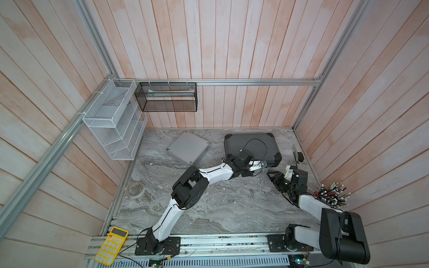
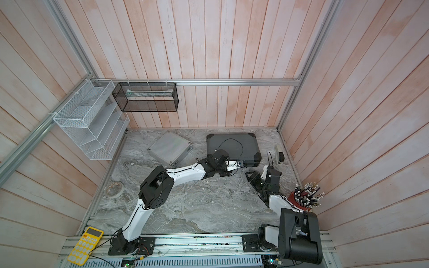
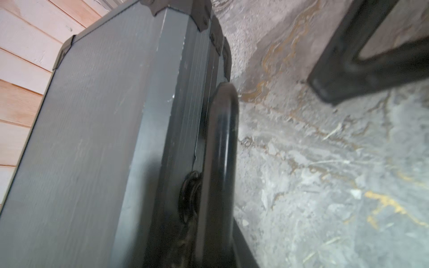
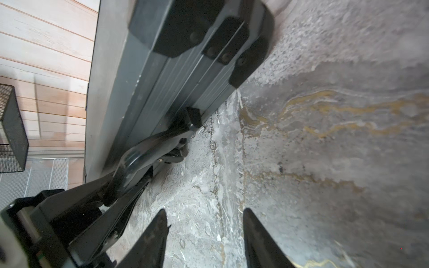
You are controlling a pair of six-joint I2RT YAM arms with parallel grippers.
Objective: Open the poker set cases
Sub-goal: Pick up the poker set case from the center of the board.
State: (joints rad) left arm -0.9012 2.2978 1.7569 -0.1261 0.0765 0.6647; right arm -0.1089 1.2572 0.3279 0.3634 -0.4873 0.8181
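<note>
Pink-washed plank walls [image 1: 232, 46] are boxing in the grey marbled counter [image 1: 220, 204] you are working over. Your two cases are both lying flat and shut toward the back of it. The larger dark grey case [image 1: 234, 143] with black corners is sitting at the back right. The smaller ribbed silver case [image 1: 188, 148] is lying just to its left, turned at an angle and apart from it. Your left arm [image 1: 209, 174] is reaching across to the near edge of the dark grey case, and the left fingers [image 1: 255, 171] are sitting right at the black handle [image 3: 221, 139] there. In the left wrist view the handle is running down between them, so they are looking narrow, but blur is hiding the contact and you cannot tell whether they are gripping it. Your right fingers [image 4: 157, 234] are standing apart with nothing between them, hovering low over bare counter just off the near right corner of the same case. On the walls, a white wire rack [image 1: 113, 120] is hanging at the left and a black mesh basket [image 1: 167, 97] beside it at the back. A tape roll [image 1: 135, 189] is lying near the counter's left edge, a cup of pens [image 1: 332, 195] is standing at the right, and a yellow calculator [image 1: 111, 246] is resting on the front rail [image 1: 232, 241].
</note>
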